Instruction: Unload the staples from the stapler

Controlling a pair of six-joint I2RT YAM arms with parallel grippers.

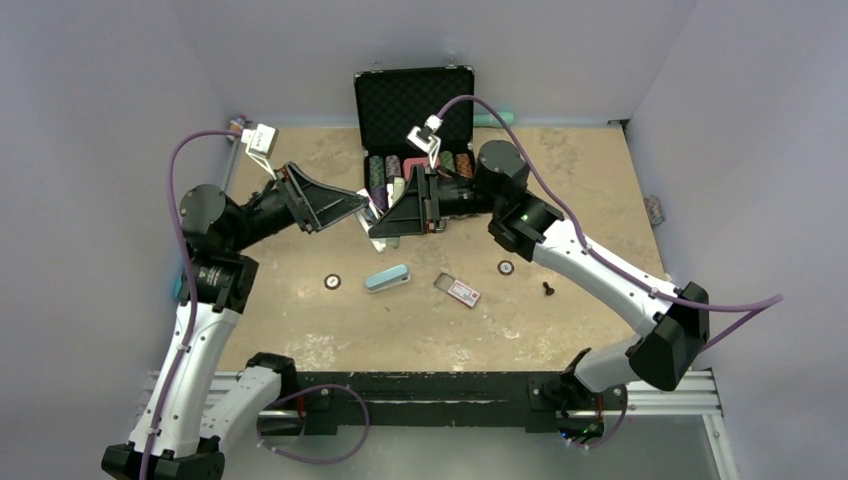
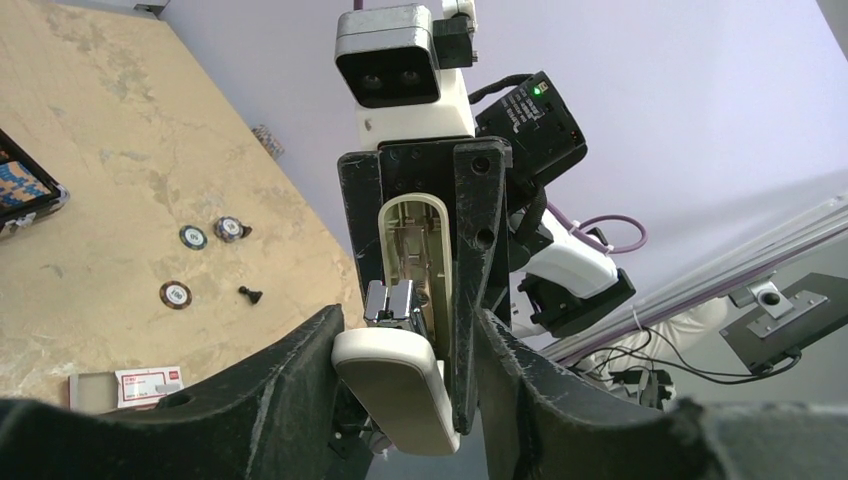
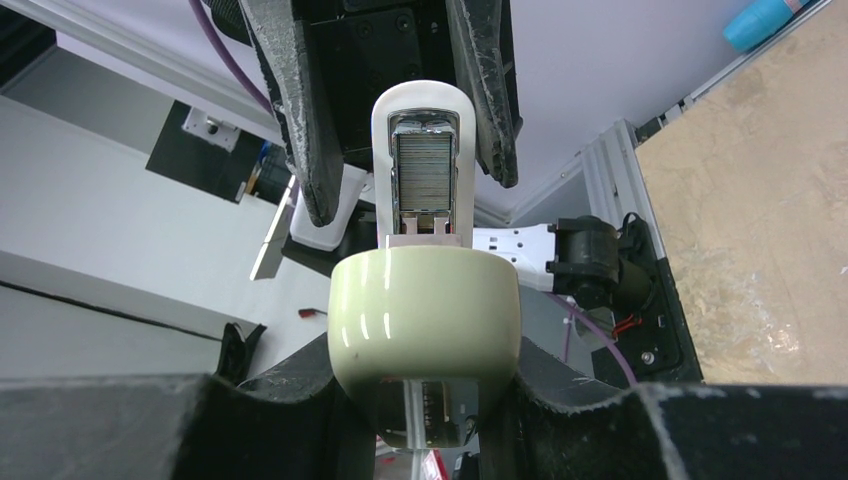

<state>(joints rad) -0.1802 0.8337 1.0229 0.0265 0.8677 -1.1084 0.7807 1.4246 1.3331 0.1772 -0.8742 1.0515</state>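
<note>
Jaws of the right gripper [image 3: 425,375] pinch the rounded cream end of the stapler [image 3: 424,300], held in mid-air above the desk [image 1: 300,330] with its two halves swung apart. The far half reaches into the left gripper [image 2: 410,313], whose jaws stand spread on either side of it. A sliver of gap shows on each flank, so there is no firm clamp yet.

The staples [image 3: 425,178], a ribbed silvery-grey strip, sit in the open channel of that far half, facing the right wrist camera.

The step in hand looks like steadying the opened stapler between both arms so the strip can come out. The next move likely calls for the left jaws to settle squarely on the half without covering the channel, then a tilt or slide to free the strip.

On the desk below lie a blue stapler [image 1: 387,278], a small labelled box [image 1: 457,290], one poker chip [image 1: 332,282], a second chip [image 1: 506,267] and a black screw [image 1: 548,289]. An open chip case [image 1: 413,105] stands just behind the meeting arms. The two sets of fingers crowd the same small stapler, a likely collision risk.
</note>
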